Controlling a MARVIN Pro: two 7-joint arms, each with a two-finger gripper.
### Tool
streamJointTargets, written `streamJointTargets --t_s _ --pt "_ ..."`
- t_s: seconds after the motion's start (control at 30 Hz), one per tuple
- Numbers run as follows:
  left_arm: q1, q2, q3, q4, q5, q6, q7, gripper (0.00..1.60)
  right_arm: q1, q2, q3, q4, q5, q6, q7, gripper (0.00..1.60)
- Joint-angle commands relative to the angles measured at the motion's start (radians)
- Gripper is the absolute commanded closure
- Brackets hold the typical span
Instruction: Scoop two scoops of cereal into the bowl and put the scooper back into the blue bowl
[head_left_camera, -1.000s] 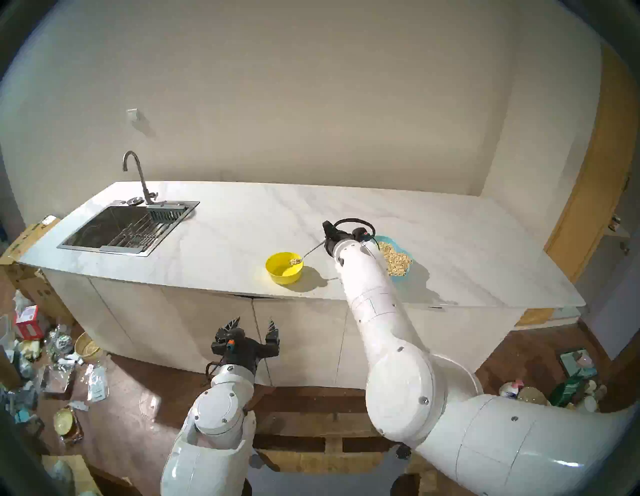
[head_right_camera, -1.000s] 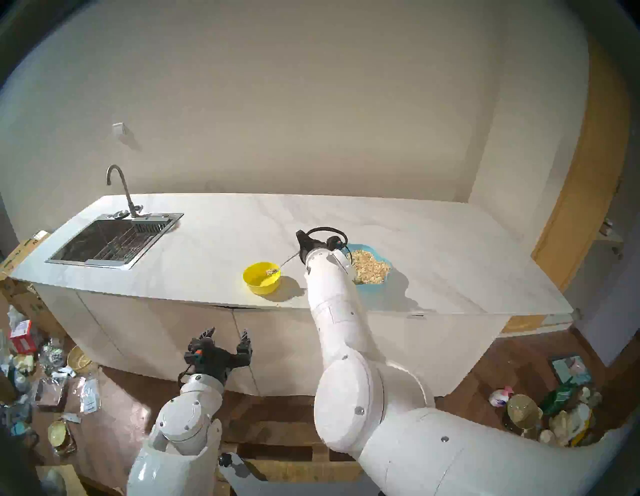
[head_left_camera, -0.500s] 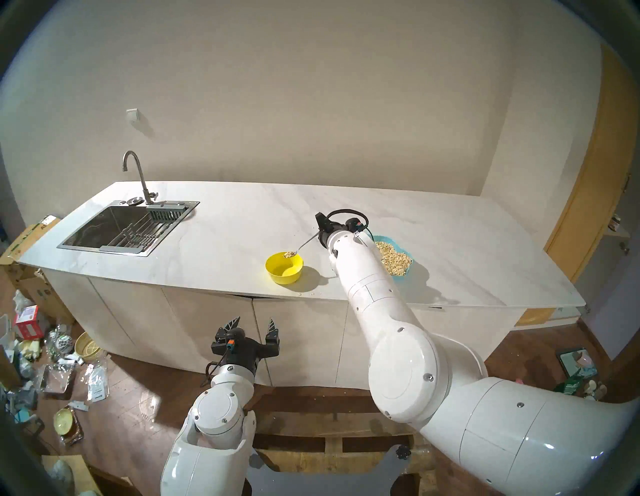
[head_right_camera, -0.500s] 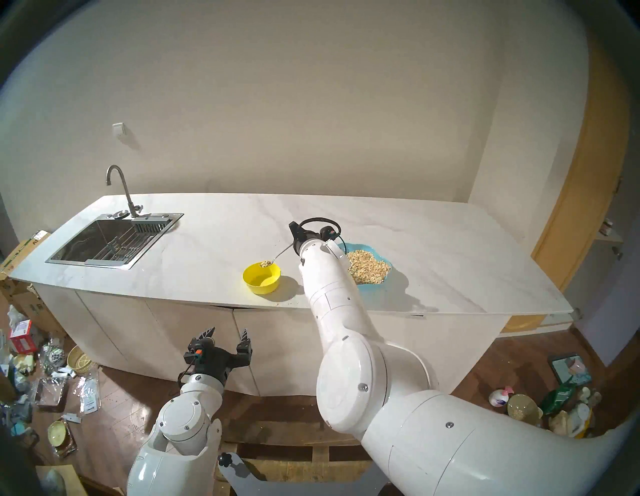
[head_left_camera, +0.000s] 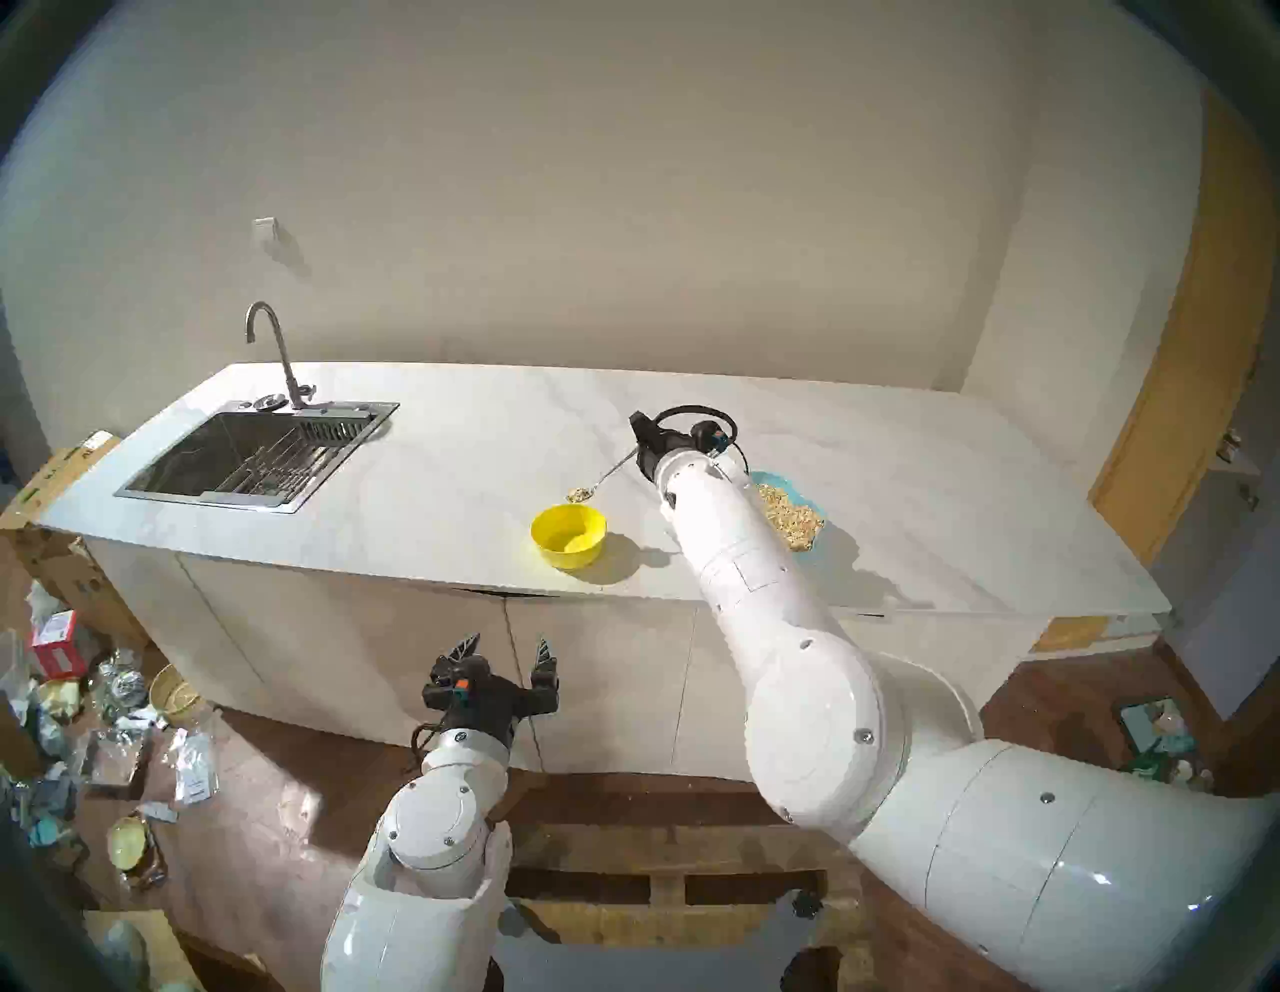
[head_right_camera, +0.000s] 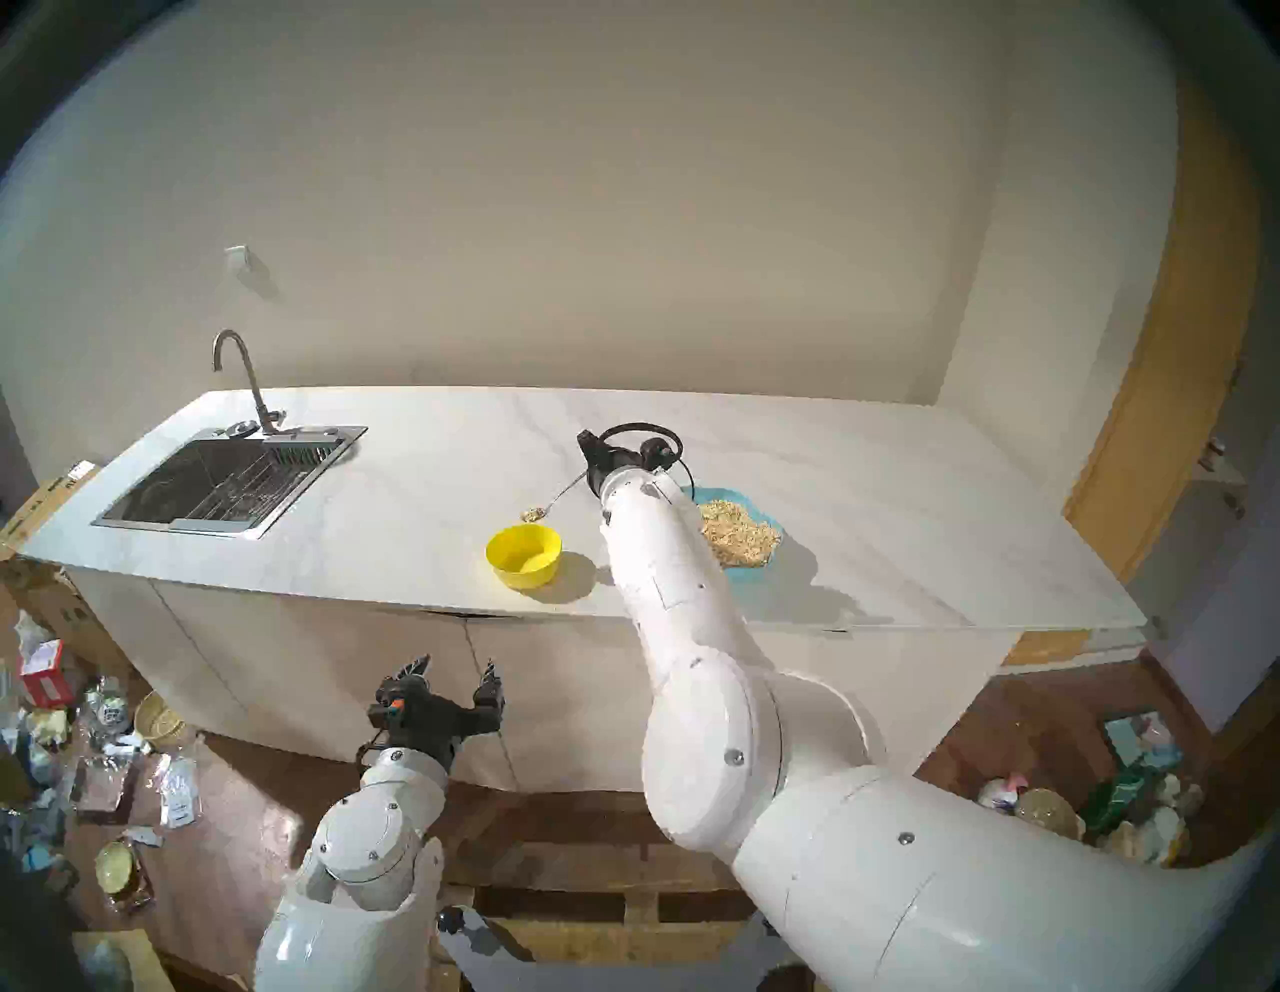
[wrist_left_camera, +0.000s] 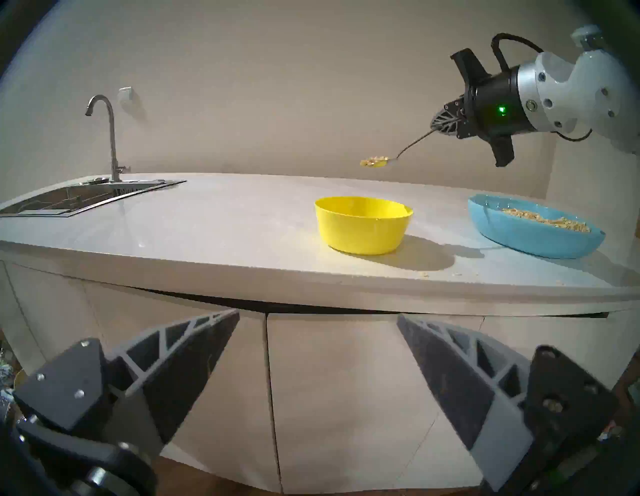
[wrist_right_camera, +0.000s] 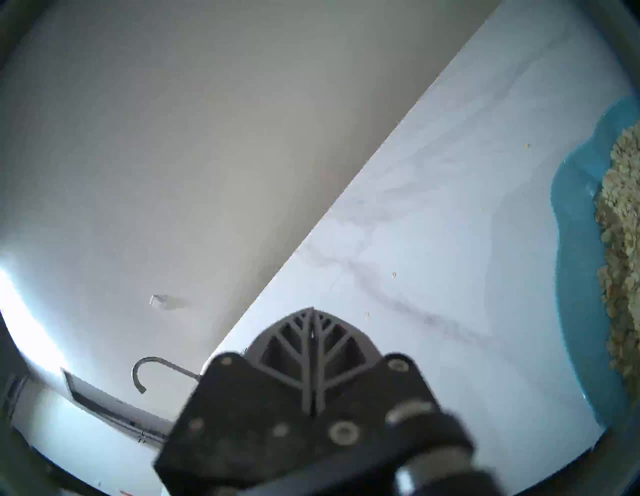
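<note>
Right of centre in the head view, our right fingers (wrist_left_camera: 437, 125) are clamped on the scooper (wrist_left_camera: 407, 149), its head heaped with cereal (wrist_left_camera: 373, 161) above the yellow bowl (wrist_left_camera: 363, 225). Farther right on the tabletop (wrist_left_camera: 207, 221) sits the blue bowl (wrist_left_camera: 512, 232). Lower centre, our left fingers (head_left_camera: 505, 654) gape, holding nothing.

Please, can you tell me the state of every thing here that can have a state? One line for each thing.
spoon: held in the air above the yellow bowl, loaded with flakes.
yellow bowl: upright on the counter, looks empty.
blue bowl: on the counter, holds cereal.
right pincer: shut on the spoon handle.
left pincer: open, empty, below the counter edge.
</note>
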Motion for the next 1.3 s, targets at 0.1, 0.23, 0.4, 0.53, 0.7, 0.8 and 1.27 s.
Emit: streamJointTargets --t_s 0.1,0.23,0.4,0.53,0.7,0.8,1.27 --pt "-0.006 0.0 0.002 -0.026 -0.002 -0.006 -0.004 0.0 0.003 -0.008 -0.03 -0.071 -0.009 -0.027 0.094 1.6" --pt "-0.006 0.0 0.002 -0.026 -0.002 -0.006 -0.004 0.0 -0.017 -0.017 -0.037 -0.101 -0.01 -0.017 0.111 1.6" --pt "-0.005 0.0 0.002 -0.026 -0.002 -0.006 -0.004 0.0 -0.045 -0.024 -0.05 -0.133 -0.016 -0.012 0.132 1.6" --pt "-0.005 0.0 0.002 -0.027 -0.003 -0.006 -0.004 0.0 -0.071 -0.031 -0.059 -0.164 -0.021 -0.014 0.144 1.6" --pt "-0.005 0.0 0.002 -0.027 -0.003 -0.006 -0.004 0.0 -0.097 -0.033 -0.084 -0.186 -0.042 -0.032 0.167 1.6" --pt "-0.005 0.0 0.002 -0.027 -0.003 -0.006 -0.004 0.0 -0.104 -0.033 -0.088 -0.183 -0.043 -0.044 0.171 1.6" --pt "-0.006 0.0 0.002 -0.026 -0.002 -0.006 -0.004 0.0 -0.079 -0.017 -0.122 -0.084 -0.08 -0.138 0.218 1.6"
